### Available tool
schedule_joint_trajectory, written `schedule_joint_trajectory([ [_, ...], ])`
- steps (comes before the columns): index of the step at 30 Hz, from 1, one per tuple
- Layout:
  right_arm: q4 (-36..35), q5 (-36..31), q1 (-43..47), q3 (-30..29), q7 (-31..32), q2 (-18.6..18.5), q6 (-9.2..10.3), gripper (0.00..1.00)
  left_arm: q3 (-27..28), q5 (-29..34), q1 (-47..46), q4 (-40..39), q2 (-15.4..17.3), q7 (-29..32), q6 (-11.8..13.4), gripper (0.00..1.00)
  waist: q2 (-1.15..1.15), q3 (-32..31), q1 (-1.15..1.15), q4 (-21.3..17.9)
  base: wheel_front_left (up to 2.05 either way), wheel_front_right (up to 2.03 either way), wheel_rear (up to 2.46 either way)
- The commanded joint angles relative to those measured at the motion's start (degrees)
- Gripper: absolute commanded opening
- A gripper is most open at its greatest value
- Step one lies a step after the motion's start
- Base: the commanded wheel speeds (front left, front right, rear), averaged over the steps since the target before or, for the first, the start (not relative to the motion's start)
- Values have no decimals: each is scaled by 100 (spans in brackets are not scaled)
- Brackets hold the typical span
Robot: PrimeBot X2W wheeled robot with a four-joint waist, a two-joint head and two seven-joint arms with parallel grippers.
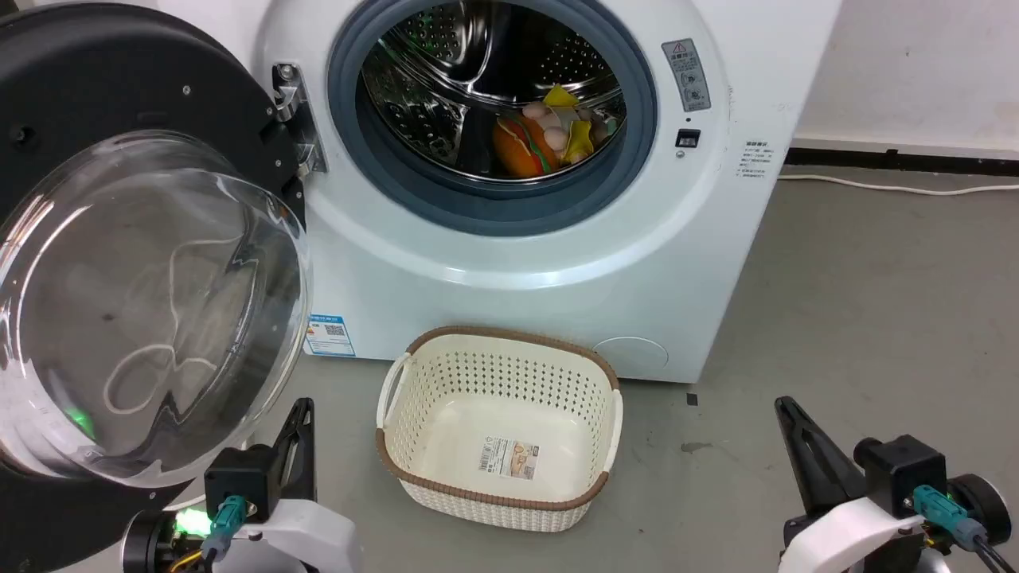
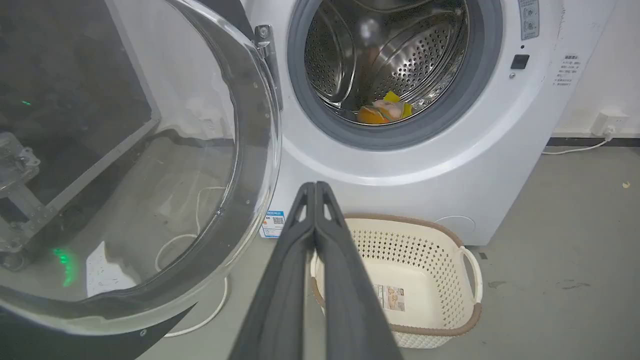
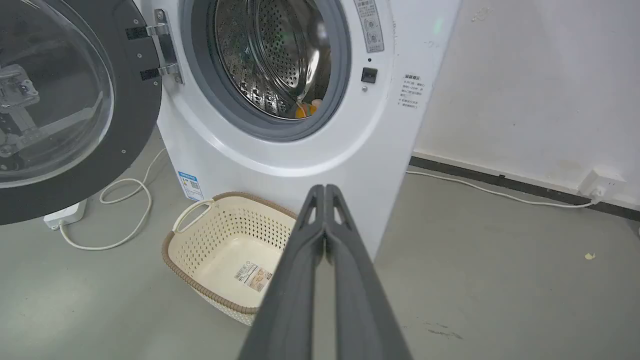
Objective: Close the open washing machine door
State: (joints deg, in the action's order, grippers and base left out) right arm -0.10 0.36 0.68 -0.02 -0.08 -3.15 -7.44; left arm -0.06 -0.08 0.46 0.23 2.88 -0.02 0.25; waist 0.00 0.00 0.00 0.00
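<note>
The white washing machine (image 1: 549, 263) (image 2: 400, 170) (image 3: 300, 165) stands ahead with its steel drum exposed and colourful toys lying inside. Its door (image 1: 135, 294) (image 2: 125, 165) (image 3: 65, 105), black-rimmed with a bulging clear glass bowl, is swung wide open to the left on a metal hinge (image 1: 294, 119). My left gripper (image 1: 301, 410) (image 2: 316, 186) is shut and empty, low at the door's lower right edge. My right gripper (image 1: 784, 406) (image 3: 325, 189) is shut and empty too, low over the floor, right of the machine's front.
A cream perforated laundry basket (image 1: 406, 434) (image 2: 470, 265) (image 3: 185, 225) sits empty on the grey floor before the machine, between my arms. A white cable and power strip (image 3: 65, 215) lie on the floor under the door. A wall (image 3: 540, 85) rises to the right.
</note>
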Motion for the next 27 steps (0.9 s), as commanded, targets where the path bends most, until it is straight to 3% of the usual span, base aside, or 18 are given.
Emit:
schedule_joint_trajectory([
  [1,10,-36,-68,2,8,27,-5,0,6,8,-46,-23,-1,2,-25,0,0,0,0,0,0,0,0],
  [27,10,-36,-68,2,8,27,-5,0,6,8,-46,-23,-1,2,-25,0,0,0,0,0,0,0,0],
])
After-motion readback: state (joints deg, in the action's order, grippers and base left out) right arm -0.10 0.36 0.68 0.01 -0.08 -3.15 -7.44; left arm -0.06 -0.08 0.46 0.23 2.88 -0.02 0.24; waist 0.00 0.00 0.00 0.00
